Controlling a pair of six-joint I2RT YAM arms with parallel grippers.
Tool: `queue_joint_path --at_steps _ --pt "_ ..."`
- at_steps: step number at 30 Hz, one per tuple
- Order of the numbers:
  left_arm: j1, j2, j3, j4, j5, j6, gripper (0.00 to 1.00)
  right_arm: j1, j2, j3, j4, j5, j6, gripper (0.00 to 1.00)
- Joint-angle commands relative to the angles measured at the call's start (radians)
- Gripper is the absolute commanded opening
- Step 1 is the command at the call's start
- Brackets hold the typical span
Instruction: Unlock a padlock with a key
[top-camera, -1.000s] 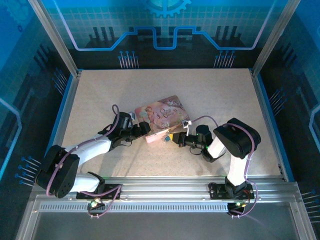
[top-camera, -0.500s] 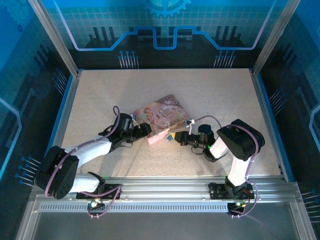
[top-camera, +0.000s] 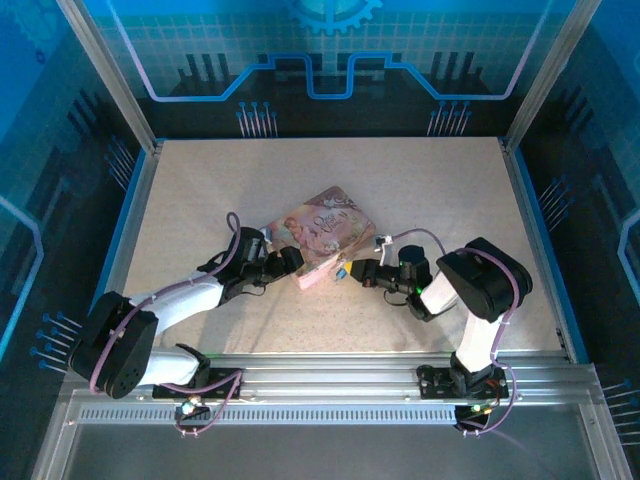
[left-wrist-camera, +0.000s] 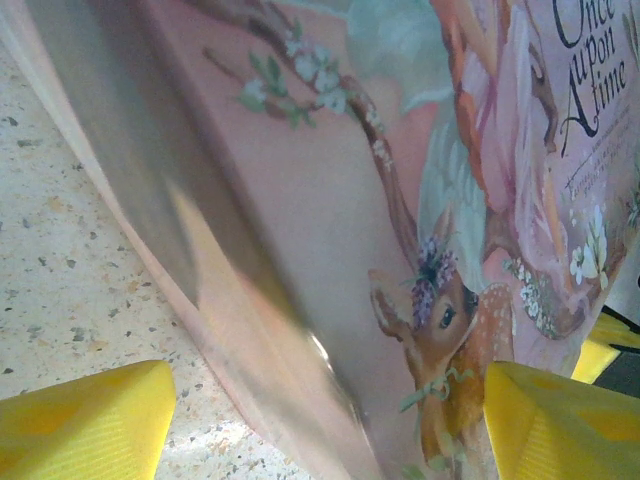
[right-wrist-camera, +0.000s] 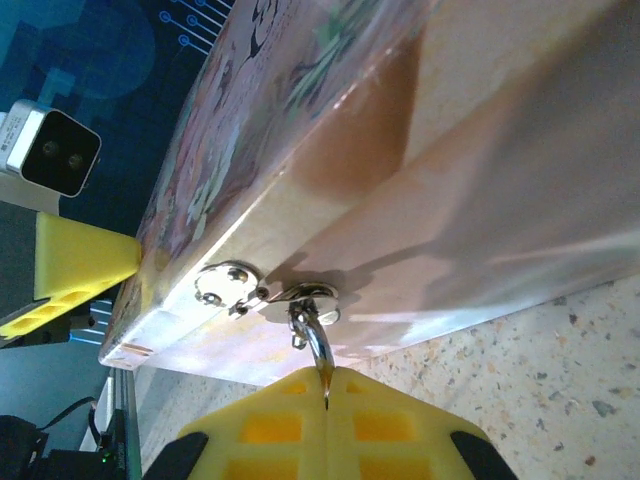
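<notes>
pink box (top-camera: 325, 228): flat on the speckled table (top-camera: 200, 190), about mid-table, sitting between the two grippers
left gripper (left-wrist-camera: 320, 430): jaws spread wide, straddling a corner of the pink box, nothing clamped; one side clearly off the box, can't tell about the other
right gripper (right-wrist-camera: 325, 385): squeezed tight, pinching the padlock by its shackle
key (right-wrist-camera: 318, 348): nowhere to be seen
padlock (right-wrist-camera: 312, 296): little blue body with a silvery shackle through the clasp (right-wrist-camera: 228, 282) on the box's side wall
</notes>
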Motion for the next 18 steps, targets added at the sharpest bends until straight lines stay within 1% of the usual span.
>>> queue_joint_path --at_steps 1,7,18 --pt "-0.011 0.018 -0.044 -0.118 -0.013 0.007 0.81 -0.031 -0.018 0.042 0.055 -0.035 0.007 0.00" --pt "-0.017 0.012 -0.043 -0.118 -0.014 -0.001 0.81 -0.033 0.009 0.054 0.062 -0.048 0.058 0.00" --pt "-0.056 0.002 -0.034 -0.118 -0.023 -0.020 0.81 -0.027 -0.009 0.071 0.031 -0.058 0.105 0.00"
